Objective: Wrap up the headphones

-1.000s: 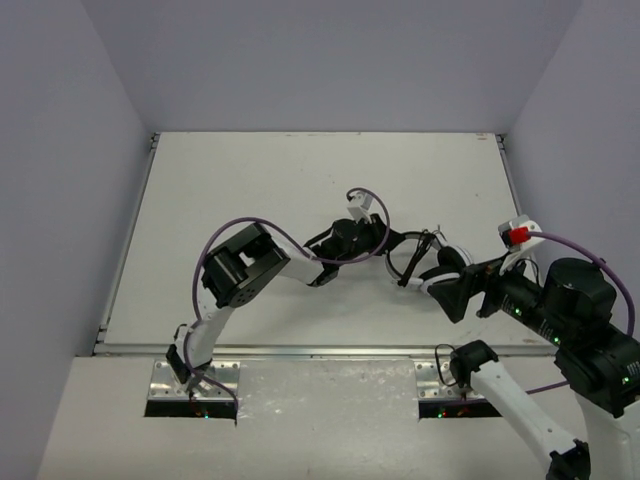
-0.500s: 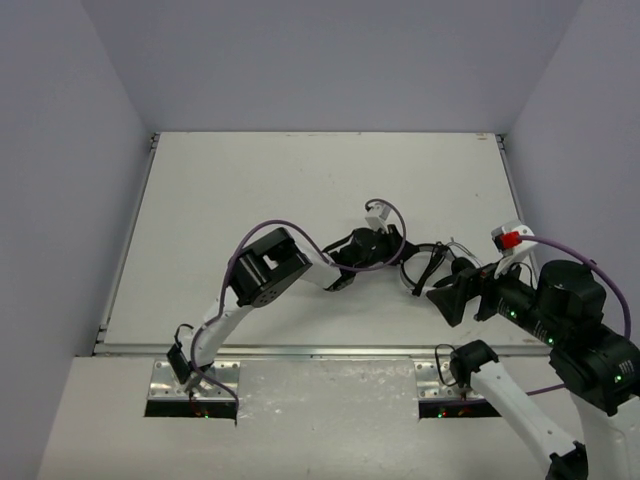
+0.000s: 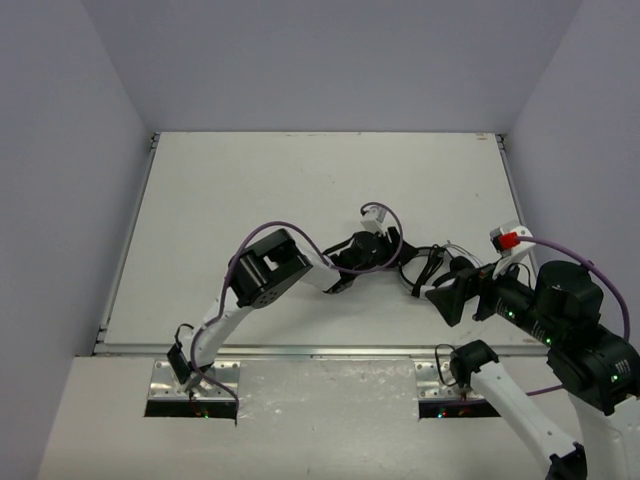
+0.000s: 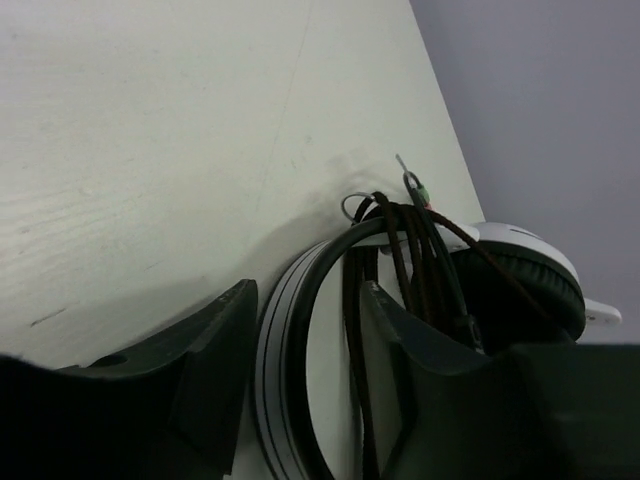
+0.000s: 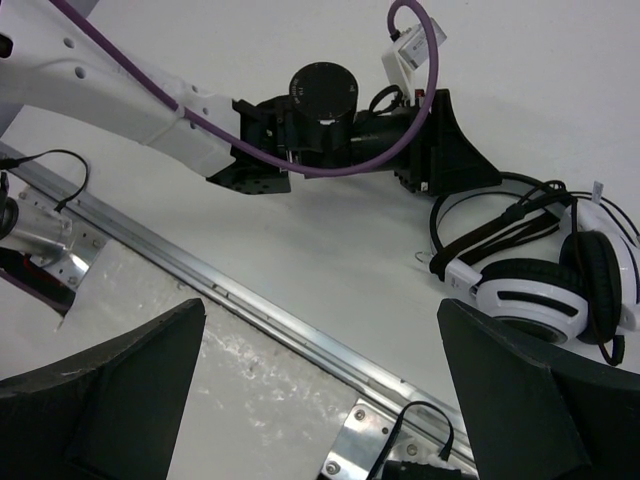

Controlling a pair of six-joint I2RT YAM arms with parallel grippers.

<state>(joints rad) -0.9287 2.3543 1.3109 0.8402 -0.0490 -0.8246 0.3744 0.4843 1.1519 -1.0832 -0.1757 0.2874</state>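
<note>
Left fingers (image 4: 200, 380), seen by the left wrist camera: two dark pads stand parted and released. The headband (image 4: 285, 330) and several strands of the black cord (image 4: 415, 250) pass between them. A strip of white table shows between band and strands, so nothing is squeezed. The band lies just beside the left pad and the nearest strand just beside the right pad. Whether either one touches cannot be told.

Left gripper (image 4: 305, 290): it sits low over the table, straddling the band at its curve. Beyond the fingertips the cord is bunched across the band, and the cord's plug (image 4: 410, 180) sticks up at the far end of the bundle. One padded ear cup (image 4: 520, 270) lies to the right, behind the right pad.

Right gripper (image 5: 320, 320): the jaws are spread wide and hold nothing. It hangs above the near edge of the table, apart from the headset, and looks down on it.

The headphones (image 5: 530, 295): they rest on the table (image 3: 250, 190) right of centre, towards the near edge and between the two grippers. In the right wrist view one cup lies with its white slotted shell upward. The second cup (image 5: 605, 265) is close beside it, showing its black cushion. The thin band arcs from the cups towards the left gripper, with dark cord strands crossing its loop.

Surroundings: a purple cable (image 3: 262, 228) loops over the left arm, and a metal rail (image 5: 250, 310) runs along the table's near edge.
</note>
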